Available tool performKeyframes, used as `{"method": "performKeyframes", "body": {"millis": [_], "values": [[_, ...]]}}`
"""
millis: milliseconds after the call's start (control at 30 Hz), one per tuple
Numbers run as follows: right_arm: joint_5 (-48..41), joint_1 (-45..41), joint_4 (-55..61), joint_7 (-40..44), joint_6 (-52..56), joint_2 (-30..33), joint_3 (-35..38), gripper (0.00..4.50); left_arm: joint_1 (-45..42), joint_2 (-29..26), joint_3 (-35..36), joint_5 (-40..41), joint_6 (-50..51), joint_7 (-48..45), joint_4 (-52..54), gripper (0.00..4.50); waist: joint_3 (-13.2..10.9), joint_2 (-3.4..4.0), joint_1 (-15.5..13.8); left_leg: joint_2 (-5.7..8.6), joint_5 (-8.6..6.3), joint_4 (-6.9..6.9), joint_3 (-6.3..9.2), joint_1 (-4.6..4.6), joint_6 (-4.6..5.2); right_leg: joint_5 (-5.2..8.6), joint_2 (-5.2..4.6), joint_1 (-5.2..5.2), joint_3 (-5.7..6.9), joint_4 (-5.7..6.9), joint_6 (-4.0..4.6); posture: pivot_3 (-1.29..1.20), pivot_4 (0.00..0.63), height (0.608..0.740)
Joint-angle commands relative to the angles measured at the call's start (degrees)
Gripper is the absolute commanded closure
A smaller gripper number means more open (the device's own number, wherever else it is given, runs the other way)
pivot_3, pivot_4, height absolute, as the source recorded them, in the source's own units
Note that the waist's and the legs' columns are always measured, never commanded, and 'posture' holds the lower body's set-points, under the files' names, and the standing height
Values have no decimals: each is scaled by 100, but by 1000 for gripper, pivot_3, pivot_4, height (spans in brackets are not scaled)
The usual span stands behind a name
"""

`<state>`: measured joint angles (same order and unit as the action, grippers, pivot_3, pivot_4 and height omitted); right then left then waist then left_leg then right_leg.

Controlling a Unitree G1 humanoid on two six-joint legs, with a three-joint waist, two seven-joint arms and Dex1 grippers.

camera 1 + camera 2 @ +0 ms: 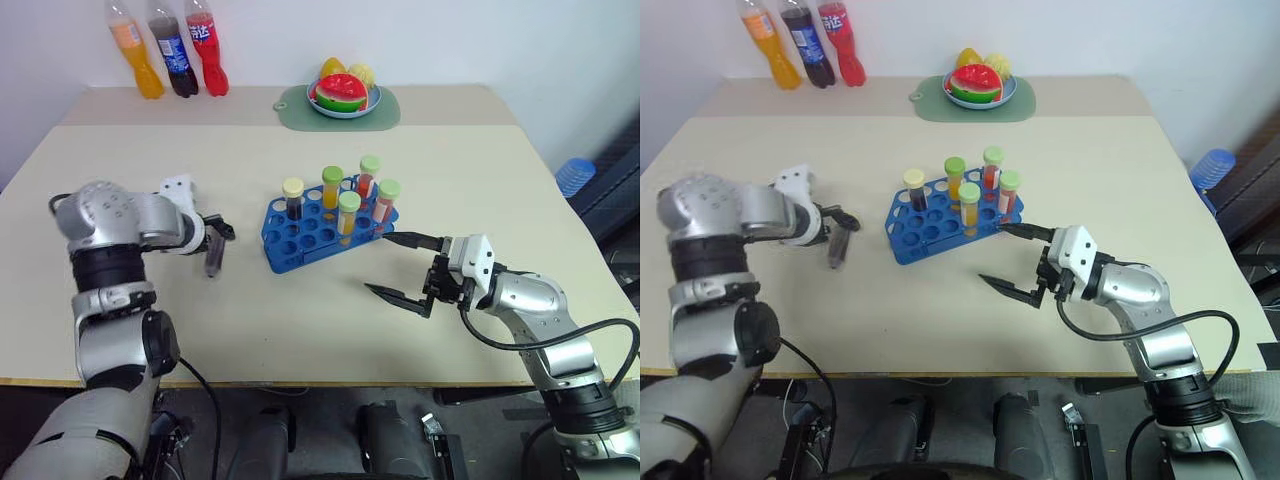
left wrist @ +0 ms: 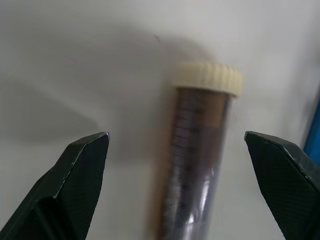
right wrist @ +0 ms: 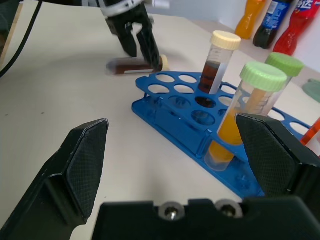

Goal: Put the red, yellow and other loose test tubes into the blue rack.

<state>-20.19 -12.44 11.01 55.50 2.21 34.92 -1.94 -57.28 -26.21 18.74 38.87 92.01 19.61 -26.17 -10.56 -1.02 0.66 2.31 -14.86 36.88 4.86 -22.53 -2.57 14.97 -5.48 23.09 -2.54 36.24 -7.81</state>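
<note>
A loose test tube with a cream cap and dark brown liquid lies on the table to the left of the blue rack. My left gripper points down over it, open, one finger on each side, neither touching the tube. The right wrist view shows the same tube under that gripper. The rack holds several capped tubes upright, among them a cream-capped dark one and green-capped orange and red ones. My right gripper hovers open and empty just right of the rack's near corner.
Three soda bottles stand at the back left corner. A plate of toy fruit sits on a green mat at the back middle. A blue object lies beyond the table's right edge.
</note>
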Motion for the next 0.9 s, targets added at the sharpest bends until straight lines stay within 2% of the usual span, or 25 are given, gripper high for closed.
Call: {"method": "performKeyframes", "body": {"millis": [33, 100, 133, 167, 200, 267, 367, 433, 467, 567, 600, 633, 733, 800, 900], "values": [[-14, 5, 315, -75, 22, 23, 82, 0, -213, -113, -363, -117, 49, -266, -421, 1675, 0, 0, 4, 0, 0, 0, -1, 0, 0, 0, 0, 0, 0, 0, 0, 0, 150, 740], [-1, 55, 352, -87, 27, 41, 101, 0, -263, -166, -530, -210, 49, -382, -555, 2852, 1, 1, 9, -1, 0, 0, 0, 1, 0, 0, 0, 0, 0, 1, 0, 0, 150, 740], [1, 68, 368, -94, 36, 44, 104, 0, -256, -195, -596, -241, 49, -462, -582, 3279, 1, 1, 9, -1, 0, 0, 0, 1, 0, 0, 0, 0, 0, 1, 0, 0, 150, 740], [2, 73, 377, -103, 44, 40, 105, 0, -260, -213, -618, -259, 49, -514, -650, 3671, 1, 1, 10, -1, 0, 0, 0, 1, 0, 0, 0, 0, -1, 1, 0, 0, 150, 740], [14, 97, 377, -117, 37, 30, 103, 0, -215, -263, -653, -161, 49, -592, -658, 3759, 1, 1, 9, -1, 0, 0, -1, 1, 0, 0, 0, 0, 0, 1, 0, 0, 150, 740], [27, 134, 364, -125, 15, 24, 111, 0, -160, -323, -672, -17, 49, -690, -662, 3759, 1, 1, 10, -1, -1, 0, 0, 1, 1, 0, 0, 0, -1, 1, 0, 0, 150, 740], [14, 178, 325, -190, 8, -4, 166, 0, 447, -627, -674, 502, 49, -1490, 640, 3759, 1, 3, 51, -4, 0, -4, 1, 2, 0, 0, -2, 7, -9, 3, 0, 0, 150, 740], [49, 193, 281, -274, -28, -59, 185, 0, 1815, -1023, -829, 322, -1782, -2990, 2401, 3759, 5, 10, 74, -6, 5, -11, -5, 2, -9, 0, -3, 17, -17, 2, 0, 0, 150, 740], [69, 205, 258, -329, -56, -101, 192, 0, 2435, -1297, -963, 257, -2278, -3525, 3048, 3759, 5, 11, 101, -8, 5, -17, -15, 7, -16, 0, -7, 18, -26, 6, 0, 0, 150, 740], [115, 250, 161, -429, -166, -173, 205, 0, 3491, -1583, -916, 321, -2967, -4446, 3928, 3759, 6, 12, 35, -16, 17, -39, -19, 9, -39, 0, -8, 24, -30, -3, 5, 0, 150, 740], [111, 273, 133, -479, -167, -213, 217, 0, 3846, -1619, -874, 219, -3546, -4874, 4140, 3759, 7, 14, 18, -13, 16, -42, -19, 10, -38, -2, -7, 23, -29, -5, 7, 0, 150, 740], [113, 295, 110, -523, -163, -249, 226, 0, 4117, -1586, -801, 129, -4093, -5213, 4291, 3759, 7, 12, -3, -12, -1, -49, -20, 12, -7, -3, -9, 21, -29, -7, 10, 0, 150, 740], [224, 405, 34, -588, -241, -277, 211, 0, 4514, -1201, -499, 92, -5304, -5801, 4361, 3759, 5, 10, -77, -13, -2, -49, -19, 9, -3, 0, -14, 10, -19, -18, 15, 0, 150, 740], [290, 570, 5, -680, -292, -266, 258, 0, 4563, -706, -405, 241, -5992, -6121, 4361, 3759, 4, 7, -130, -10, -4, -44, -19, 5, 1, 0, -16, 10, -16, -21, 16, 0, 150, 740], [238, 901, 151, -858, -262, -277, 418, 0, 4334, -226, -572, -67, -6888, -6318, 4185, 3759, 5, 7, -150, -8, -7, -40, -20, 4, 6, -2, -15, 7, -14, -21, 12, 0, 150, 740]]}}
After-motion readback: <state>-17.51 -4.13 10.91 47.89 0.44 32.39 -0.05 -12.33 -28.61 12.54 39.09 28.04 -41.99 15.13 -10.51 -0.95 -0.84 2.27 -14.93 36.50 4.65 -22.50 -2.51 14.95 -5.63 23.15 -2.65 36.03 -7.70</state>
